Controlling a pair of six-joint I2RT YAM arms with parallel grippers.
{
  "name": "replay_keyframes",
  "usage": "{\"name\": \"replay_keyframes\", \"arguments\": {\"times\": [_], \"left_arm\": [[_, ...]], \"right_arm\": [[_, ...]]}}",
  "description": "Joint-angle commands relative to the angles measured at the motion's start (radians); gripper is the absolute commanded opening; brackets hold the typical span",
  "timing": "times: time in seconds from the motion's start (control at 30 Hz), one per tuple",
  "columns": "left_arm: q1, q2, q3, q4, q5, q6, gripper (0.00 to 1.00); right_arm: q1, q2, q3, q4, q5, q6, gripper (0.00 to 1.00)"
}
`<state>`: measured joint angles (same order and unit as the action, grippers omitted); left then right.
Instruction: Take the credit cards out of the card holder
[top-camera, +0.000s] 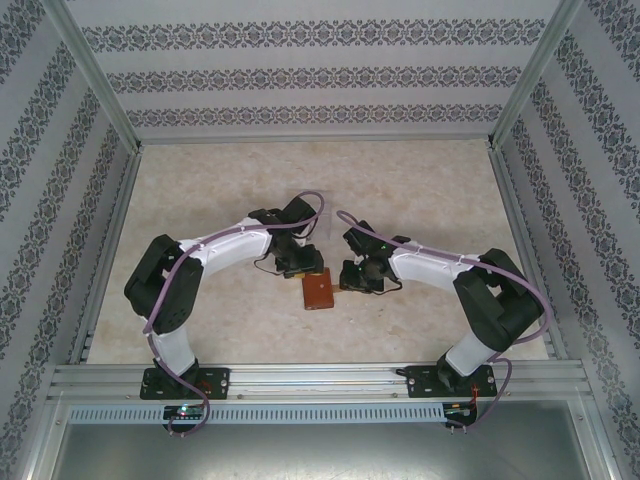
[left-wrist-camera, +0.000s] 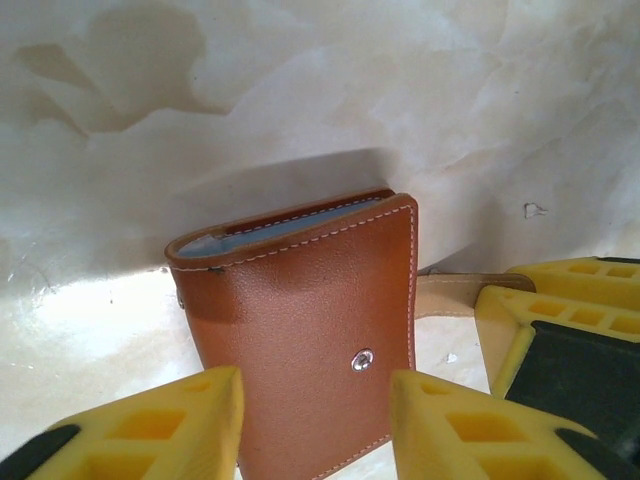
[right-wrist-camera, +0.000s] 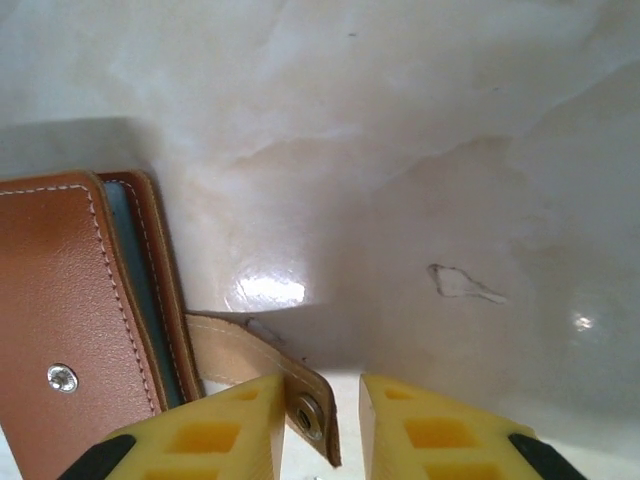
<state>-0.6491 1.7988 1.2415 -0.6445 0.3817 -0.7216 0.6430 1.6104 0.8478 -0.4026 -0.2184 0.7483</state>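
The card holder (top-camera: 318, 291) is a brown leather wallet lying folded shut on the table between both arms. In the left wrist view it (left-wrist-camera: 300, 310) shows a metal snap stud and a grey-blue inner edge. The credit cards are hidden inside it. My left gripper (left-wrist-camera: 315, 382) is open, its yellow fingers (left-wrist-camera: 180, 420) spread just over the wallet's far end. The snap tab (right-wrist-camera: 250, 360) sticks out unfastened to the wallet's right. My right gripper (right-wrist-camera: 322, 388) is open around the tab's tip, which leans on the left finger (right-wrist-camera: 220, 430) with a gap to the other.
The table (top-camera: 420, 190) is pale marbled stone, fenced by metal rails and patterned walls on three sides. My two grippers (top-camera: 298, 264) (top-camera: 354, 277) sit close together over the wallet. A small scuff mark (right-wrist-camera: 460, 283) lies right of the tab.
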Motion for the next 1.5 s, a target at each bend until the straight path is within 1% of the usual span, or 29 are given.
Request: {"name": "replay_keyframes", "arguments": {"times": [0.0, 0.13, 0.23, 0.4, 0.57, 0.7, 0.8, 0.97, 1.2, 1.47], "left_arm": [[-0.035, 0.023, 0.041, -0.087, -0.054, 0.008, 0.48], [-0.067, 0.038, 0.078, -0.133, -0.093, 0.011, 0.56], [-0.086, 0.048, 0.094, -0.154, -0.108, 0.011, 0.62], [-0.114, 0.072, 0.120, -0.196, -0.144, 0.013, 0.71], [-0.134, 0.101, 0.142, -0.223, -0.157, 0.013, 0.78], [-0.150, 0.123, 0.159, -0.233, -0.157, 0.019, 0.82], [-0.159, 0.147, 0.176, -0.238, -0.157, 0.023, 0.88], [-0.169, 0.178, 0.196, -0.251, -0.178, 0.014, 0.90], [-0.170, 0.208, 0.205, -0.275, -0.214, -0.004, 0.90], [-0.171, 0.237, 0.214, -0.279, -0.207, -0.001, 0.92]], "right_arm": [[-0.010, -0.032, -0.029, 0.069, -0.059, 0.014, 0.23], [-0.010, -0.056, -0.047, 0.079, -0.062, 0.015, 0.15], [-0.011, -0.072, -0.068, 0.095, -0.075, 0.028, 0.12], [-0.010, -0.078, -0.127, 0.150, -0.094, 0.072, 0.10], [-0.010, -0.080, -0.182, 0.223, -0.120, 0.117, 0.09], [-0.011, -0.079, -0.212, 0.253, -0.114, 0.132, 0.08], [-0.020, -0.069, -0.231, 0.285, -0.113, 0.141, 0.08], [-0.042, -0.052, -0.257, 0.335, -0.141, 0.149, 0.07], [-0.055, -0.047, -0.258, 0.346, -0.161, 0.142, 0.07], [-0.061, -0.036, -0.259, 0.349, -0.173, 0.136, 0.07]]}}
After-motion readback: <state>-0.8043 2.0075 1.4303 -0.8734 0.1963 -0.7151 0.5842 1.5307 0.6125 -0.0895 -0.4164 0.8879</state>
